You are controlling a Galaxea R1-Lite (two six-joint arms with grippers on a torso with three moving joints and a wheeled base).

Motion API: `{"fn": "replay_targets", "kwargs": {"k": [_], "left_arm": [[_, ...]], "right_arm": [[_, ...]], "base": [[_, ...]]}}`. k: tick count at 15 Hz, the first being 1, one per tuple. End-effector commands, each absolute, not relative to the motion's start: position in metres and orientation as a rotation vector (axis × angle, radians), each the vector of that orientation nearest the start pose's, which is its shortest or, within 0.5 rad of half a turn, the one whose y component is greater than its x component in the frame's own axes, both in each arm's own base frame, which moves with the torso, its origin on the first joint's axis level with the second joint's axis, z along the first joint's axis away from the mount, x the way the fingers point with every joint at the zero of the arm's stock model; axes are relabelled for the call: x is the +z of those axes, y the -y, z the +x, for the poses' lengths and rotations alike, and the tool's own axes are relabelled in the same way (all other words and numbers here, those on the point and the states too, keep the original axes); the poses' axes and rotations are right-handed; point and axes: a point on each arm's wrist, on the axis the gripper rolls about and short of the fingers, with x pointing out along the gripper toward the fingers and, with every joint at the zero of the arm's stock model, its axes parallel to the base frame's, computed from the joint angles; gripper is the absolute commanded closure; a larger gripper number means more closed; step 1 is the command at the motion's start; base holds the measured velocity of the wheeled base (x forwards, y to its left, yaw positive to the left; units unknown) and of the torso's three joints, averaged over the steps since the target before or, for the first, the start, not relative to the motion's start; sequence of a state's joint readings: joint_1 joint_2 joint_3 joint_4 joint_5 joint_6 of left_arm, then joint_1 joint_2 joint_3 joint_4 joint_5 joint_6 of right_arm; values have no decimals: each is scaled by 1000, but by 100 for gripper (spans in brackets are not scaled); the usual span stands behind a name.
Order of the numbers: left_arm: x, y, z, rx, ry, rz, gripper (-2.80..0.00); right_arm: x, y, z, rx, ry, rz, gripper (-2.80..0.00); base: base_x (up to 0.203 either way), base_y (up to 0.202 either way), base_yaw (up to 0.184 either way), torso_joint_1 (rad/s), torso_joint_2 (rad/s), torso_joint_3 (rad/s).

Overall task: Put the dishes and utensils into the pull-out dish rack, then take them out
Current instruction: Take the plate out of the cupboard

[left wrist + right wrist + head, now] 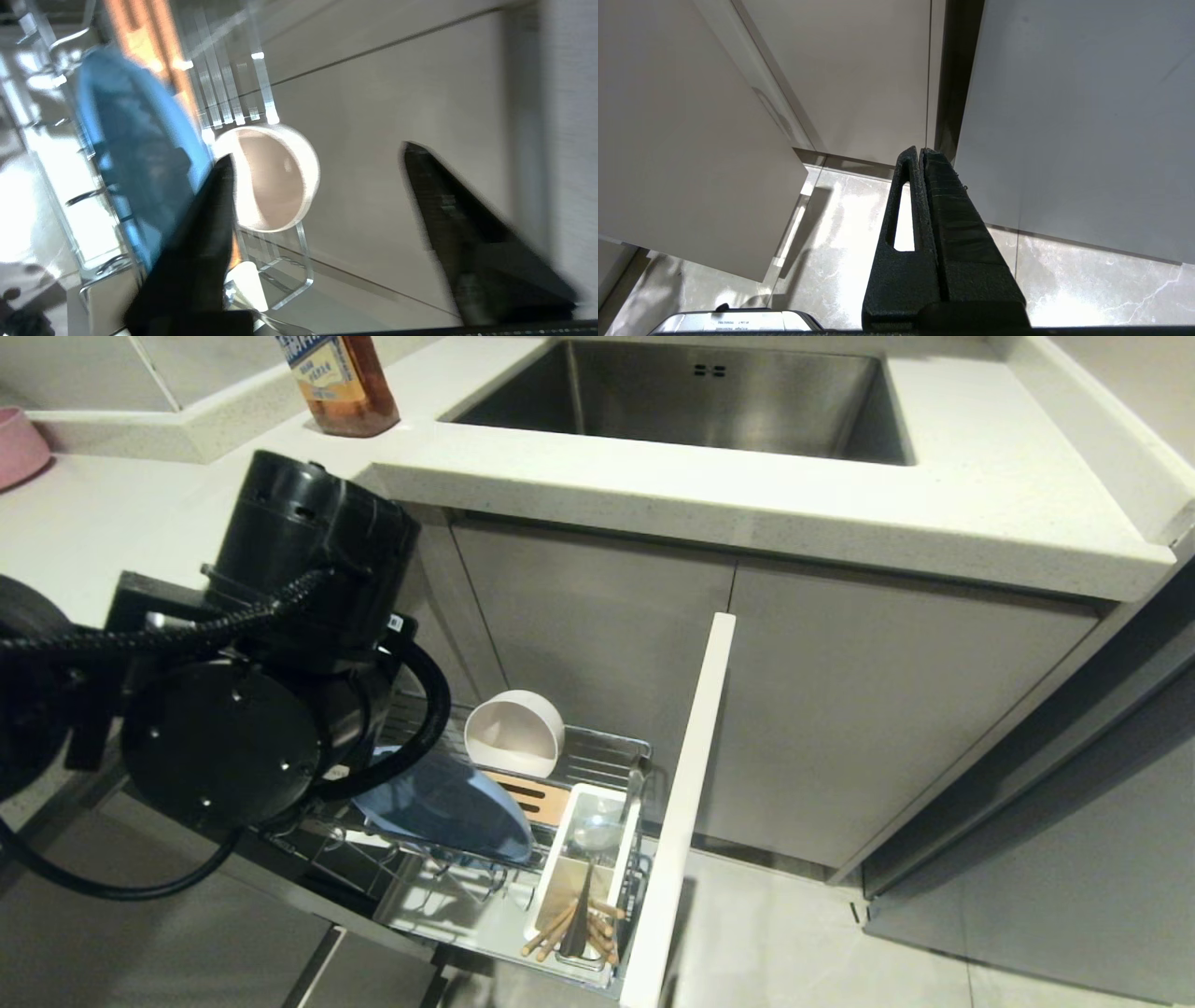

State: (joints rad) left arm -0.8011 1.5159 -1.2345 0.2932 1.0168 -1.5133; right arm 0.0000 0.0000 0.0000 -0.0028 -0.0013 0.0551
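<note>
The pull-out dish rack (pixel 607 751) stands drawn out below the counter, its tall pale front (pixel 691 784) on its right. A light-blue plate (pixel 457 812) stands on edge between the prongs, and a cream-white bowl (pixel 515 735) lies on its side behind it. The white utensil holder (pixel 560 877) holds the wooden chopsticks (pixel 571 926) and a metal spoon (pixel 596 833). My left arm (pixel 243 709) hangs over the rack's left side and hides its gripper there. In the left wrist view the left gripper (pixel 317 150) is open and empty, one finger (pixel 205 233) beside the plate (pixel 135 154) and bowl (pixel 275 182). My right gripper (pixel 920 149) is shut, parked over the floor.
A steel sink (pixel 700 392) is set in the white countertop (pixel 980 495) above the rack. An amber bottle (pixel 341 383) stands left of the sink, and a pink bowl (pixel 14 443) sits at the far left. Grey cabinet doors (pixel 887 709) close off the right.
</note>
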Motion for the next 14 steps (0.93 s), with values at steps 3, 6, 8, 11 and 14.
{"fn": "replay_targets", "kwargs": {"k": [3,6,8,11,14], "left_arm": [[323,166,184,322,-55,-1033,0],[369,161,179,245,0,-892,0],[401,151,170,203,48,-802,0],[440,121,147,121,100,-537,0],[463,74,118,63,189,-400,0]], "right_arm": [[76,0,-23,-1,3,55,0],[76,0,-23,-1,3,55,0],[76,0,-23,-1,3,55,0],[76,0,-23,-1,3,55,0],[76,0,-23,-1,3,55,0]], "base": [[0,0,0,0,0,0],[0,0,0,0,0,0],[0,0,0,0,0,0],[0,0,0,0,0,0],[0,0,0,0,0,0]]}}
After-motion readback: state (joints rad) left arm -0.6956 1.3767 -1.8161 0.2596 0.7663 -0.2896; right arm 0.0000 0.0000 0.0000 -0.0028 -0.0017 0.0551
